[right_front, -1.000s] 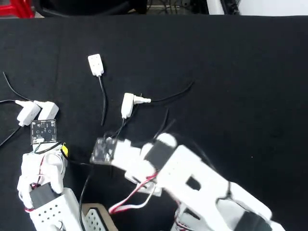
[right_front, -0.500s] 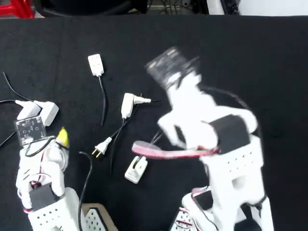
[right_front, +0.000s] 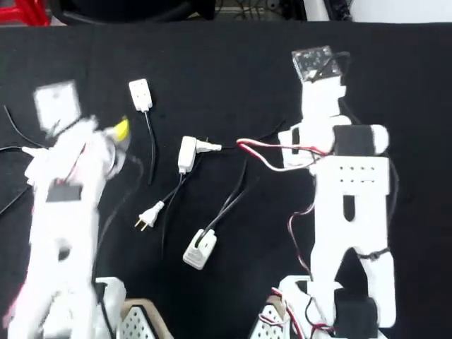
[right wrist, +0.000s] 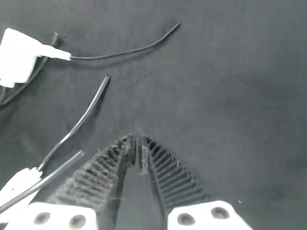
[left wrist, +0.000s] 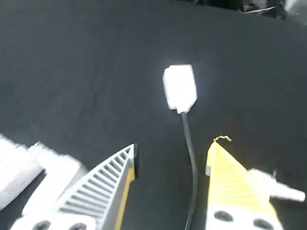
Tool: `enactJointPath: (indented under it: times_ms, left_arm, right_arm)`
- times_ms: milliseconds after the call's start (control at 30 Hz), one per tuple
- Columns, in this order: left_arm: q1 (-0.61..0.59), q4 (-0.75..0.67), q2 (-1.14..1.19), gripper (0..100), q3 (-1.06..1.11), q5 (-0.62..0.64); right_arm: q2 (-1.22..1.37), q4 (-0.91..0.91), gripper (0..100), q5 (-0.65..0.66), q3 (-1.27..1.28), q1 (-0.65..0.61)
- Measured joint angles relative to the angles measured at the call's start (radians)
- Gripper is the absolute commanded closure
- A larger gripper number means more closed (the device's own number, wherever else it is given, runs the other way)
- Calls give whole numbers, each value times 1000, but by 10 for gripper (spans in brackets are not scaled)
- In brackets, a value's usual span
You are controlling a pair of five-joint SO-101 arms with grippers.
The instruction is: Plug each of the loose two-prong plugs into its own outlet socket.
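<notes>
End effector (right wrist: 137,145) low over the black table (right wrist: 240,72), ribbed fingers closed tip to tip, nothing between them. White connector (right wrist: 17,56) cut off at the frame edge, possibly a plug seated in a socket; a thin black wire (right wrist: 124,49) trails from it. A second black cable (right wrist: 97,91) lies apart from that wire.

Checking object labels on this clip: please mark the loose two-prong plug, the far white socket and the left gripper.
loose two-prong plug (right_front: 148,214), high view, on its white body.
far white socket (left wrist: 180,87), left wrist view, middle of its top face.
left gripper (left wrist: 173,146), left wrist view, midway between its fingertips.
</notes>
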Motion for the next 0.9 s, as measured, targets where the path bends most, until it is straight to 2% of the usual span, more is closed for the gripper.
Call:
enactJointPath:
  times_ms: [167, 400, 500, 633, 800, 900]
  left_arm:
    - [43, -38, 479, 753, -321, 0]
    - [48, 17, 957, 752, -763, 43]
    - [48, 34, 1092, 752, -925, 109]
    - [48, 35, 1234, 753, -1088, 135]
    - [48, 46, 1338, 758, -1186, 141]
    - [48, 126, 1361, 758, -1229, 141]
  right_arm:
    - [5, -155, 984, 0, 143, 3]
    - [5, -175, 984, 0, 152, 3]
    - [5, -180, 984, 0, 160, 3]
    - [5, -216, 984, 23, 201, 3]
    - [5, -247, 984, 31, 236, -48]
    - [5, -250, 984, 32, 238, -58]
